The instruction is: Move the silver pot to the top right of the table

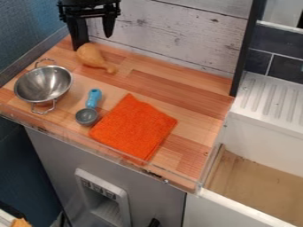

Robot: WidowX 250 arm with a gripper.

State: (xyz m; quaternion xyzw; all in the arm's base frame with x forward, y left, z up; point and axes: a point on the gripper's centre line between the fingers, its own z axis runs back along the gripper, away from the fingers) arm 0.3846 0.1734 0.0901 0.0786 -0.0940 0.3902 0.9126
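Note:
The silver pot (43, 84), a round metal bowl with two wire handles, stands upright at the left side of the wooden table (201, 99). My gripper (91, 35) hangs at the top left, above and to the right of the pot in the view, near the back wall. Its two fingers are spread apart with nothing between them, and it does not touch the pot.
A brown drumstick-shaped toy (93, 57) lies just below the gripper. A blue-handled scoop (87, 114) is right of the pot, beside an orange cloth (134, 127). Walls border the table's back and left; a sink (260, 177) adjoins at right.

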